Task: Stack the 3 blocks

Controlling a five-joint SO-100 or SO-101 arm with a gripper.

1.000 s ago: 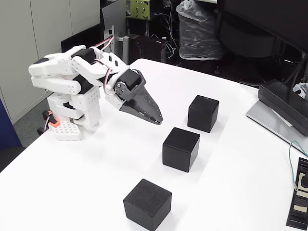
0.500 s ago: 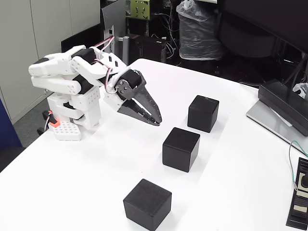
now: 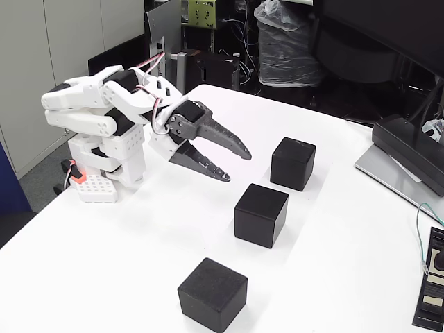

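Fingers (image 3: 238, 166) spread, hovering left of 3 separate blocks (image 3: 261, 214).

White table (image 3: 139, 250). Flat black device w/ grey base (image 3: 406, 158) at right edge, small black gadget w/ cable (image 3: 431, 284) near corner. Bagged bin (image 3: 281, 41) behind.

Three blocks (image 3: 261, 214) lie diagonally apart on the table (image 3: 139, 236).
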